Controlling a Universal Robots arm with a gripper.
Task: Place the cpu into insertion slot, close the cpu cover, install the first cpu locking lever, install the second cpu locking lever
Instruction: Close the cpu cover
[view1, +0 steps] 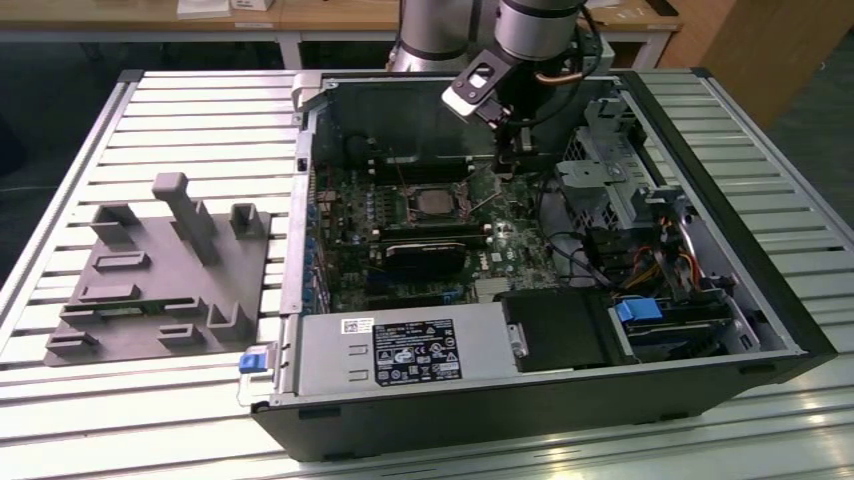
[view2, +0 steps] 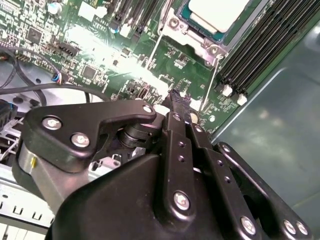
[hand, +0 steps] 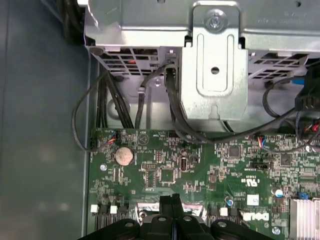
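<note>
Slatted table (view1: 174, 400) — cpu (view2: 217, 12) cropped, tool (view2: 174, 96) closed.

My claw (view1: 509, 170) hangs low inside the open computer case (view1: 534, 420), its tip close to the green motherboard (view1: 514, 245). Just beside the claw, toward the exterior view's left, the cpu (view1: 434, 203) lies flat in the insertion slot (view1: 404, 210), silver face up. Near the claw on its other side I see the grey drive cage (view1: 597, 175). Further from the claw, toward the case's near wall, sit a black block (view1: 567, 325) and the power supply (view1: 400, 350) with its black label. Well apart from the claw, off to the exterior view's left, a grey fixture tray (view1: 154, 275) rests on the slatted table (view1: 134, 410), outside the case.
</note>
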